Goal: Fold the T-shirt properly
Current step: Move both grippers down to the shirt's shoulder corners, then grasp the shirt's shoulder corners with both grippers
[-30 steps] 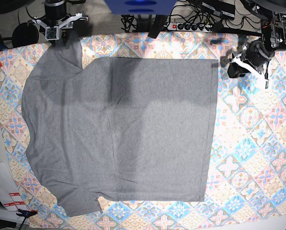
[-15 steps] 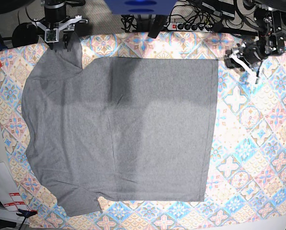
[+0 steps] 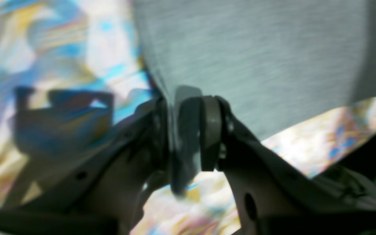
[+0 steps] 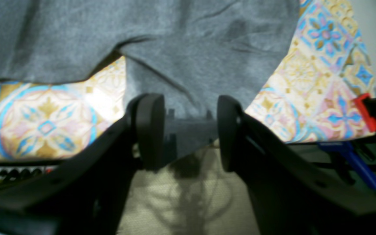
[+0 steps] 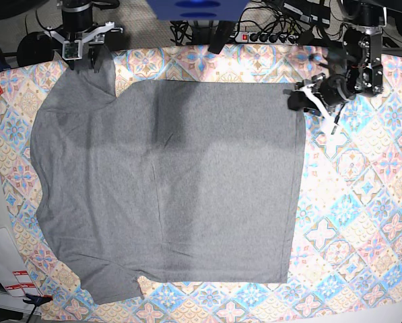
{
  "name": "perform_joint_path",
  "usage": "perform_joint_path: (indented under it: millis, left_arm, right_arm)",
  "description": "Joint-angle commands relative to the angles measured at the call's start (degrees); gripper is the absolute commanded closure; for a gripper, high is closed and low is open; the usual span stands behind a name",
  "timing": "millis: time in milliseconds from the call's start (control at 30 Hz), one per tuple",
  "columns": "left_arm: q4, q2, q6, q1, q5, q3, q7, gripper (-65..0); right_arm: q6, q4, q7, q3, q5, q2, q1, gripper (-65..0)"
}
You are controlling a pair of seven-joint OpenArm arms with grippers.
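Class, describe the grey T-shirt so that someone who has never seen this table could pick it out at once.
A pastel floral-tile patterned cloth covers the table. Spread flat across its middle and left lies the T-shirt. It is the only plain thing there: heather grey, no print, short sleeves at the left end.

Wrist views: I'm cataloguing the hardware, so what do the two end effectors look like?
Both are two-fingered. The right end effector has black arms with rounded dark pads. The left end effector looks black too, with dark pads, though blurred. In the base view, white parts show at the left end effector.
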Motion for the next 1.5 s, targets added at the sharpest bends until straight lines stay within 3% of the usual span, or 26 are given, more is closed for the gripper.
perform_joint_path:
  millis: [0,400,467,567,667,767,1000,1200,1467]
  left_arm:
    - [-0.1,-0.4,-0.4,0.8,1.2,0.8,2.6,-15.4]
    - [-0.1,0.4,-1.5,1.0,1.6,2.9,2.5,-15.4]
    - [-0.1,0.4,-1.5,1.1,1.6,2.8,2.5,-15.4]
    - [-0.1,0.4,-1.5,1.1,1.6,2.8,2.5,-15.4]
    - [-0.1,0.4,-1.5,1.2,1.6,2.8,2.5,-15.4]
    - [-0.1,0.4,-1.5,1.2,1.6,2.9,2.5,-15.4]
    - [-0.1,0.4,-1.5,1.1,1.7,2.8,2.5,-15.4]
    - [-0.1,0.4,-1.5,1.1,1.7,2.8,2.5,-15.4]
    - [-0.1,0.3,-1.5,1.2,1.7,2.7,2.5,-15.4]
  right_arm:
    - [-0.5,0.6,1.3,1.0,0.2,0.3,-0.2,-25.6]
    - [-0.4,0.2,-1.0,4.6,0.3,0.2,1.6,-26.3]
    - [2.9,0.2,-1.0,4.8,2.3,0.2,1.7,-29.3]
    - [11.2,0.0,-1.9,7.9,13.7,0.2,3.9,-34.4]
    - [16.6,-0.9,-8.0,14.0,20.8,0.2,5.4,-35.6]
    - [19.3,-1.2,-12.4,18.7,21.8,0.2,8.3,-35.6]
    - [30.2,-1.2,-21.2,23.9,24.7,-0.1,10.5,-35.7]
    - [32.5,-7.2,-25.0,23.9,32.2,0.1,13.3,-35.7]
    - [35.8,-14.4,-25.2,23.9,32.6,0.1,16.1,-35.7]
